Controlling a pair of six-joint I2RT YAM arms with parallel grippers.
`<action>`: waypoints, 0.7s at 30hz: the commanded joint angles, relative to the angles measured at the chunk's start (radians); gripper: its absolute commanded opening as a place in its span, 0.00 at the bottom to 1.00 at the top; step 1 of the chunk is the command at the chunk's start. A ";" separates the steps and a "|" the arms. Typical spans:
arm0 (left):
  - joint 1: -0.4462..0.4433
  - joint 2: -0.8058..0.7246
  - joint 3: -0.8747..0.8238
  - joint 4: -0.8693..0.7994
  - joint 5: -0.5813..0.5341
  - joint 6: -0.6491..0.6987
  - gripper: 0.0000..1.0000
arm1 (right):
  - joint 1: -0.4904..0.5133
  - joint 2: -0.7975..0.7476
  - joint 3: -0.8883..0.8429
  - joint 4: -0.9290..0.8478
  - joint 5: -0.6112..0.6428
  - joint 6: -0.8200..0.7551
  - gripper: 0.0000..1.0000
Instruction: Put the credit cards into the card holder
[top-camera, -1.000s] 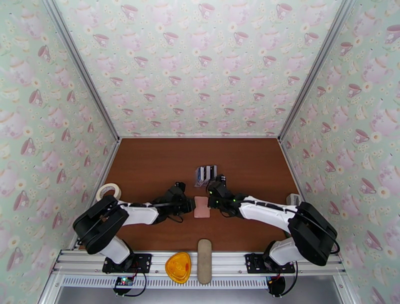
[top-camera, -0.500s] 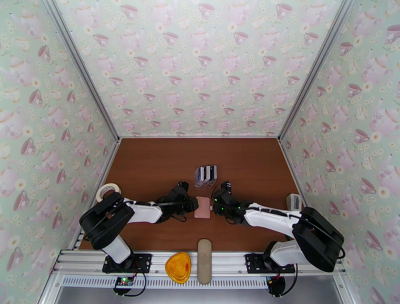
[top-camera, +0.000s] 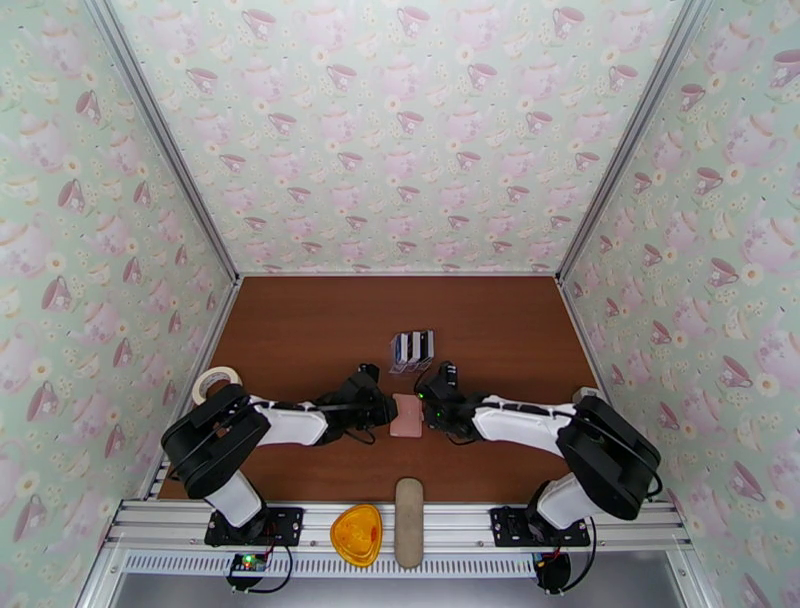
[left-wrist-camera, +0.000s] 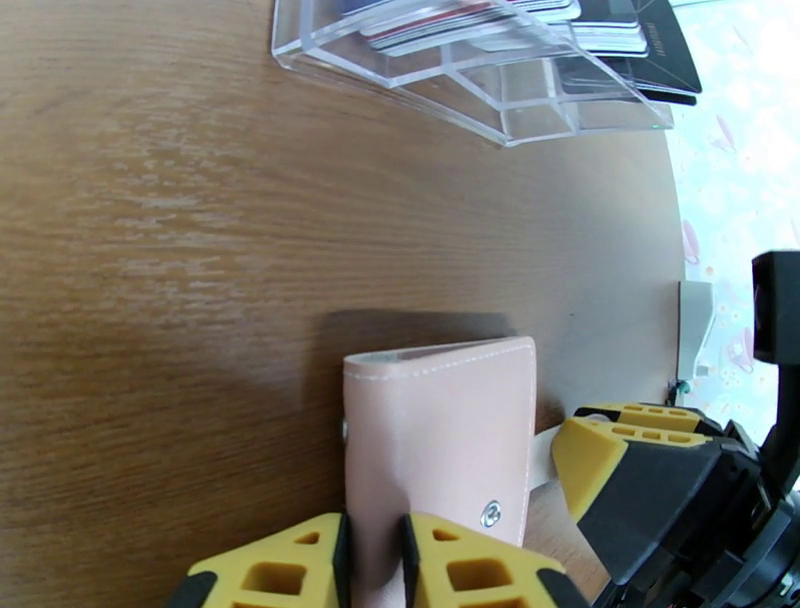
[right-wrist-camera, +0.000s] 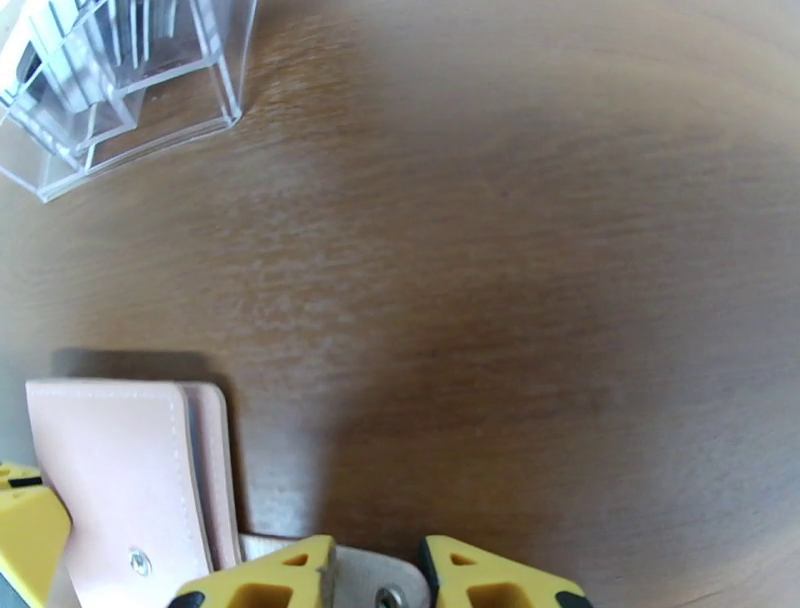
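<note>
The pale pink card holder (top-camera: 405, 415) lies closed on the brown table between my two grippers. My left gripper (top-camera: 388, 410) pinches its left edge; in the left wrist view the yellow fingers (left-wrist-camera: 470, 565) are shut on the card holder (left-wrist-camera: 440, 430). My right gripper (top-camera: 424, 408) is at its right side. In the right wrist view that gripper (right-wrist-camera: 375, 560) stands open, with the holder's snap tab (right-wrist-camera: 380, 592) lying between the fingers. The credit cards (top-camera: 412, 346) stand as dark and light stripes in a clear rack just behind, also seen as cards (left-wrist-camera: 650, 50) and cards (right-wrist-camera: 70, 50).
The clear plastic rack (left-wrist-camera: 470, 90) sits a short way behind the holder. A tape roll (top-camera: 217, 381) lies by the left wall, a small white object (top-camera: 588, 398) by the right wall. An orange piece (top-camera: 357, 533) and a long beige case (top-camera: 408, 522) rest on the front rail.
My right gripper has opened and slid left to the holder's tab. My left gripper's fingers have closed in on the holder's left edge.
</note>
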 joint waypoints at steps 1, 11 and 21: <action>-0.011 0.063 -0.001 -0.190 -0.019 0.005 0.21 | -0.002 0.060 0.040 -0.098 0.040 -0.002 0.29; 0.030 0.057 0.032 -0.238 -0.011 0.037 0.20 | -0.001 0.029 0.066 -0.193 0.106 -0.009 0.36; 0.021 0.014 0.031 -0.215 0.004 0.045 0.21 | -0.001 -0.185 0.052 -0.170 0.081 -0.063 0.50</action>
